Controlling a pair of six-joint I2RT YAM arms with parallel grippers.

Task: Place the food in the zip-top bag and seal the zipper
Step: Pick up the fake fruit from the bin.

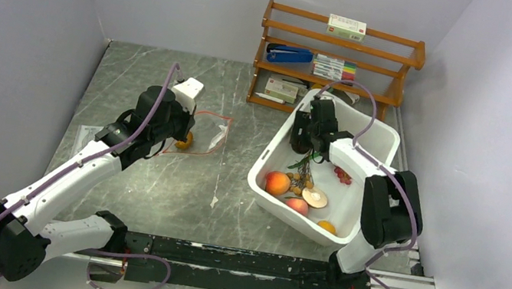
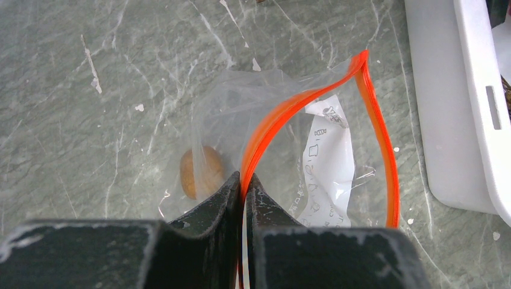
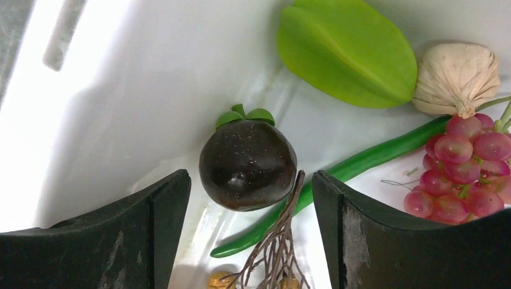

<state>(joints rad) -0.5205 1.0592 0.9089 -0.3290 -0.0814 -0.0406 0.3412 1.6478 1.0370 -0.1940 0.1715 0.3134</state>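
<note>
The clear zip-top bag [image 2: 283,102] lies on the marble table with its red-orange zipper [image 2: 379,138] gaping open. My left gripper [image 2: 244,180] is shut on the near lip of the zipper. An orange round fruit [image 2: 202,171] sits inside the bag. My right gripper [image 3: 250,177] is open inside the white bin [image 1: 382,133], just above a dark round fruit [image 3: 247,165]. Beside it lie the green pod [image 3: 361,159], the red grape bunch [image 3: 464,165], the pale bulb [image 3: 455,78] and the twigs of the berry cluster [image 3: 277,247].
The bin also holds a green slice [image 3: 346,51], a peach [image 1: 277,183], a cut half fruit [image 1: 314,197] and an orange piece [image 1: 327,226]. A wooden shelf [image 1: 337,56] stands behind the bin.
</note>
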